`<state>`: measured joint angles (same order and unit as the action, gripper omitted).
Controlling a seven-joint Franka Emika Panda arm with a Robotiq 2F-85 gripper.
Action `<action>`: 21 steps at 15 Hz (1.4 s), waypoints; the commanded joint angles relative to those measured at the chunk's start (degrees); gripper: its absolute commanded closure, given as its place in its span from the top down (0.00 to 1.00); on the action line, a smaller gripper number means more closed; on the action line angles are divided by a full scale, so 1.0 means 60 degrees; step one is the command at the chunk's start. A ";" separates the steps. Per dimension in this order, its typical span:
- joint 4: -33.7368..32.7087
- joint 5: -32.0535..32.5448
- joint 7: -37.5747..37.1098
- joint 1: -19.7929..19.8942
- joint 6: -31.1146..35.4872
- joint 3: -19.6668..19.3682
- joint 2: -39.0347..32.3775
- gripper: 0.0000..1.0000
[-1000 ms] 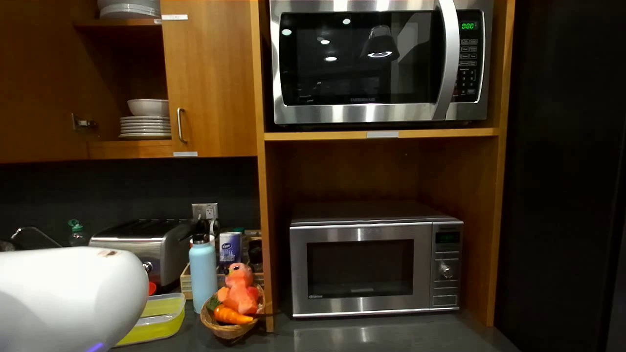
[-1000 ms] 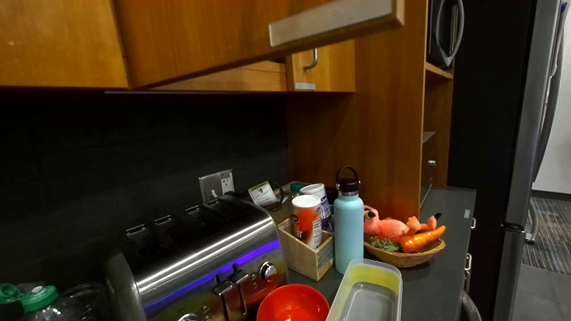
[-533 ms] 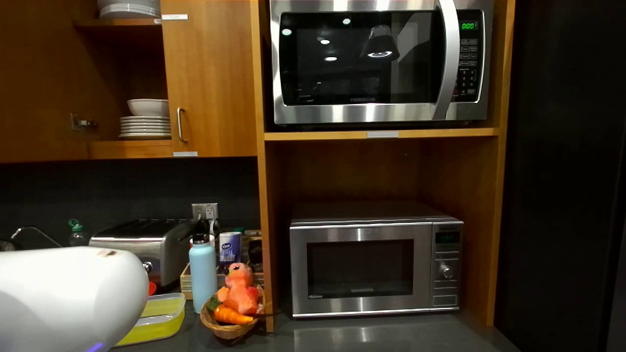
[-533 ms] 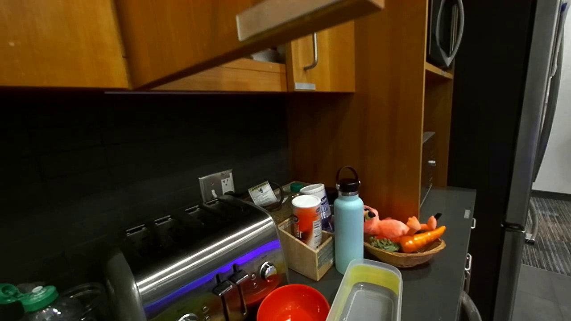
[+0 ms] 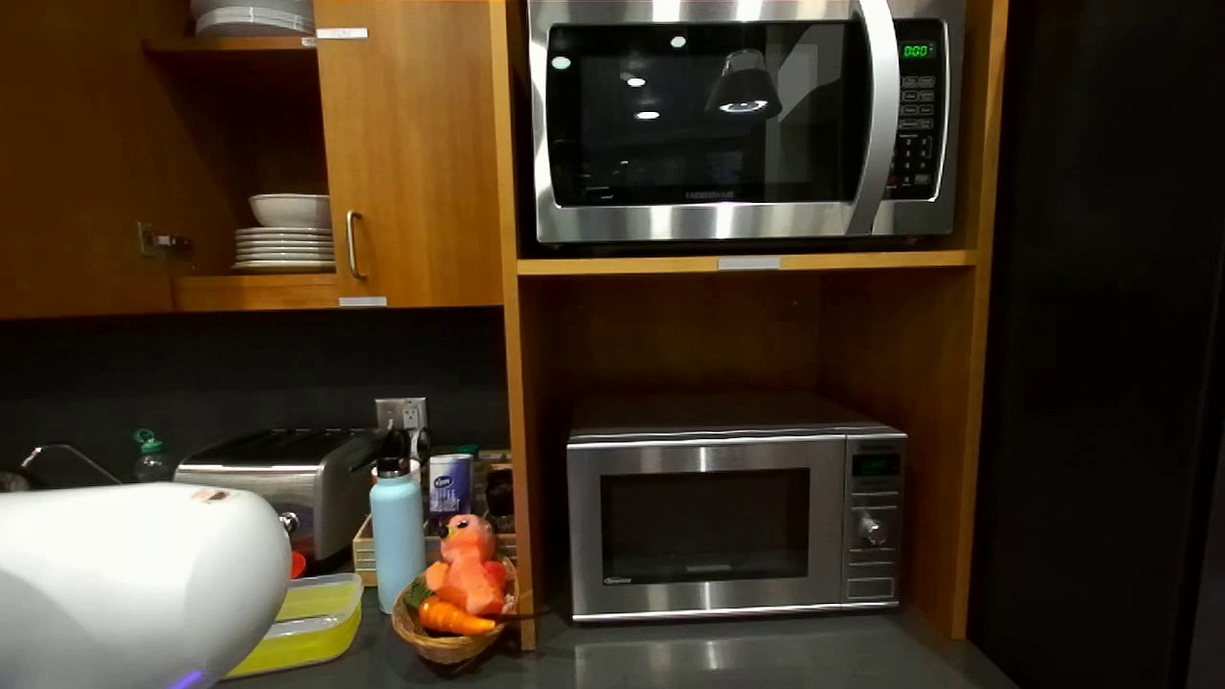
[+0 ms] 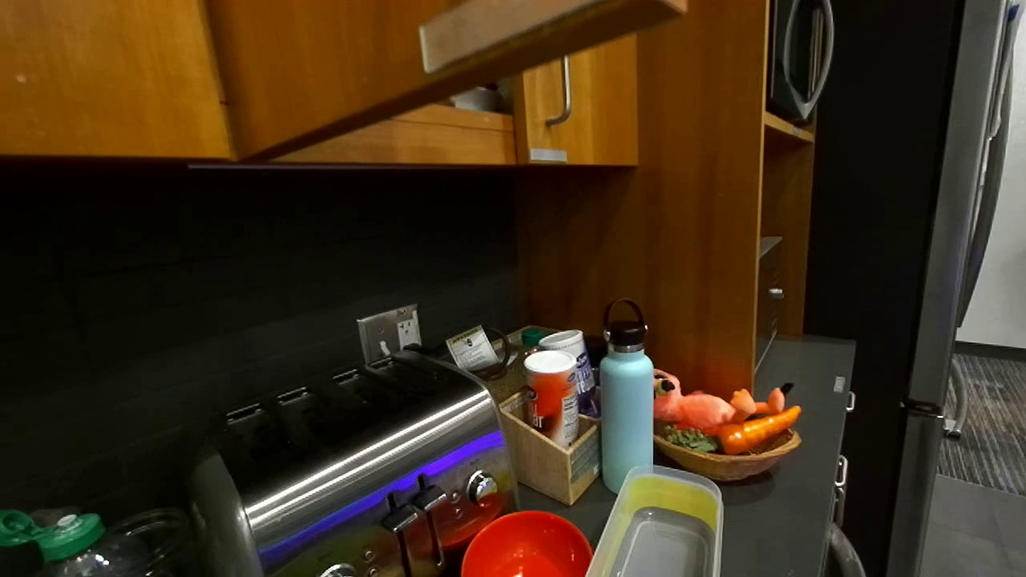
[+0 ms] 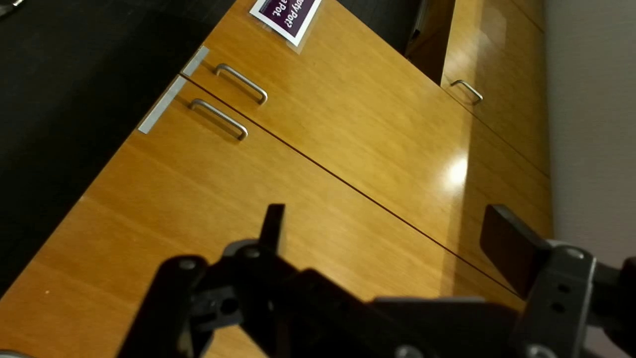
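Two black fingers point(image 7: 514, 248) in the wrist view, spread wide apart, with nothing visible between. So, an empty gripper point(image 7: 385, 214), as far as can be seen. Closest thing, by the looks: flat honey-brown wooden door point(image 7: 238, 174), filling the background behind the left fingertip. Touching or just near? Can't tell from here, tbh.

Going left to right on risks, imo. Up and left of the fingers, a slim silver metal bar handle point(image 7: 221, 116), with a matching silver handle point(image 7: 243, 80) just beside: easy to snag a fingertip on, thanks to that wide spread. Around the left finger point(image 7: 272, 226), a chance of scraping the door from pressing in too deep. Past the right finger, a plain pale-grey surface point(image 7: 591, 139), maybe wall: easy to misjudge clearance there because of hard-to-read depth.

View-wise: only in the wrist view, the fingers, plus a purple-and-white printed sheet point(image 7: 287, 15) straight up from the left finger. Absent there, but visible in an exterior view: big white rounded robot-looking shell point(image 5: 134, 584), then stacked round white plates point(image 5: 284, 249) under a white bowl point(image 5: 291, 210). Also in an exterior view: brown wooden cupboard door point(image 6: 337, 64) swung out, shiny red round bowl point(image 6: 525, 549), tall pale-blue bottle point(image 6: 627, 421), clear rectangular plastic tub point(image 6: 681, 497). Same door as behind the fingers? Can't tell. Can't place any of that lot against the fingers either, with the fingers out of both exterior views.
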<state>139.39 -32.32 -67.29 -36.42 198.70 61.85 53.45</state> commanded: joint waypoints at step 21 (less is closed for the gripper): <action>-0.0475 0.2978 0.0810 -0.1990 -1.1994 -0.5224 0.5477 1.00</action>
<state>142.12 -14.26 -64.10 -49.49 137.94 33.55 80.18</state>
